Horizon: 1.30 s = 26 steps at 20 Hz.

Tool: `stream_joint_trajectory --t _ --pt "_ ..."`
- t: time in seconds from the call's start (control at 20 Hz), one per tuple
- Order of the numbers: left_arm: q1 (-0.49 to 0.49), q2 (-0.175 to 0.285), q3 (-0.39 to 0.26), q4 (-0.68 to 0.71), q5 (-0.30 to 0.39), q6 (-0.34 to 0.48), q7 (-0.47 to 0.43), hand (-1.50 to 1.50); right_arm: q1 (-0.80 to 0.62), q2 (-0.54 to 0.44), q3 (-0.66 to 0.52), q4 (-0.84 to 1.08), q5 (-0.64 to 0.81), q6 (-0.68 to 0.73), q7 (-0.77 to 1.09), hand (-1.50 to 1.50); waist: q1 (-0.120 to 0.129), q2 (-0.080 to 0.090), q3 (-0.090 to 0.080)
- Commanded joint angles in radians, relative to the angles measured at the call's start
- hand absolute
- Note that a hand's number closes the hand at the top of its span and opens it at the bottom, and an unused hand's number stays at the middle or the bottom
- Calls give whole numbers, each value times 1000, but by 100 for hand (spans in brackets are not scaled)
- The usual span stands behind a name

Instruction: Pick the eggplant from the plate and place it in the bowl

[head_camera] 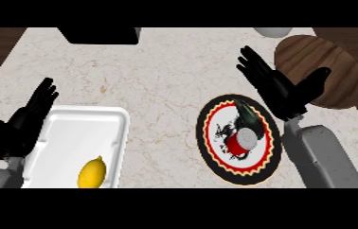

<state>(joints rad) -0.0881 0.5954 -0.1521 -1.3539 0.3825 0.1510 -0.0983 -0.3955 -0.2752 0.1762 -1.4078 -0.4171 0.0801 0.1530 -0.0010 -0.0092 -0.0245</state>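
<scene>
The dark eggplant [249, 118] lies on the upper part of a round plate [210, 150] with a black rim, a red zigzag band and a white middle. A brown wooden bowl [321, 57] sits at the back right of the counter. My right hand [281, 87] is open with straight fingers. It hovers just beyond the plate's far right edge, between the plate and the bowl, and holds nothing. My left hand [26, 117] rests open at the left edge, fingers pointing up.
A red can [242, 143] lies on the plate just in front of the eggplant. A white tray [84, 128] at the front left holds a yellow lemon [92, 172]. A black block [98, 35] and a pale round object [272, 31] stand at the far edge.
</scene>
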Motion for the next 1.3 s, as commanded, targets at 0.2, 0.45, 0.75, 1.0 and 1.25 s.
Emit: stream_joint_trajectory --t 0.2,0.45,0.75,1.0,1.25 --pt "-140 1 3 -74 -93 98 -8 0 -91 -58 -35 187 -268 499 -36 150 64 45 38" --pt "-203 -32 -40 -113 -128 160 96 0 -92 -197 -156 440 -106 536 -272 -150 53 47 37" --pt "-181 -68 -81 -118 -165 189 103 0 -154 -341 -145 476 -5 882 -495 -150 63 40 34" --pt "-211 -104 -113 -143 -191 217 141 0 -281 -416 -89 490 151 927 -527 -150 84 38 32" --pt "-220 -126 -142 -124 -232 241 149 0 -332 -443 40 403 354 892 -575 -150 80 37 31"
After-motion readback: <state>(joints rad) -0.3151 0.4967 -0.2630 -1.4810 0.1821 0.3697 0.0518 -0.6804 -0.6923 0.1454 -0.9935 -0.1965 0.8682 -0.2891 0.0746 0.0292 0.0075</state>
